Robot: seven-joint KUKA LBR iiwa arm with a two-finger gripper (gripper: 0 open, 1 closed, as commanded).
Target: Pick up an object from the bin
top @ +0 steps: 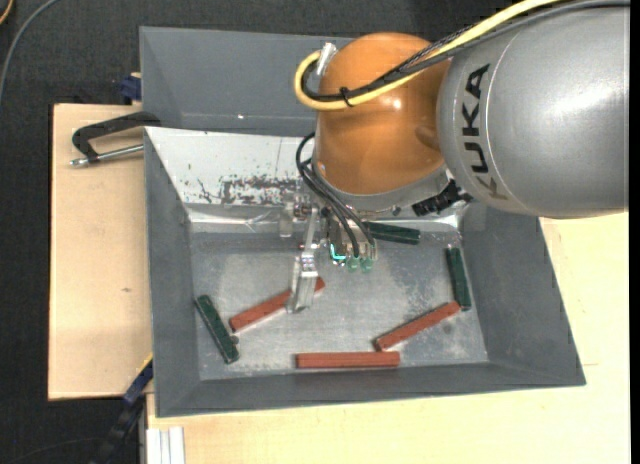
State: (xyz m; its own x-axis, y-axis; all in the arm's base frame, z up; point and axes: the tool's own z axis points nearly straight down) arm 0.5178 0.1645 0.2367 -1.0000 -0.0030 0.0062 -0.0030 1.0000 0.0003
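Since the task names no thing, the candidate is judged from where the gripper (pixel 303 294) is placed. It is low in the bin (pixel 170 252), with its tip at the upper right end of a slanted red-brown bar (pixel 262 314). Whether the tip touches that bar or stands just above it cannot be told. Whether the gripper is open or closed cannot be told either, since one pale metal tip is all that is made out under the orange wrist cover (pixel 380 122). Nothing is seen to be held.

The coming move is judged to turn on one relation. The bar's long axis runs from the gripper downward and toward the view's left, so nearly all its length lies to one side of the gripper, not centred beneath it. A grasp there would be taken near the bar's end, and tilting on the lift may be expected. A shift along the axis, down and left, would be called for to reach the middle.

From the gripper, a dark green bar (pixel 216 329) lies farther down-left, just beyond the slanted bar's far end. A level red-brown bar (pixel 347 360) lies below it, and a second slanted red-brown bar (pixel 418 326) lies to the lower right, well apart.
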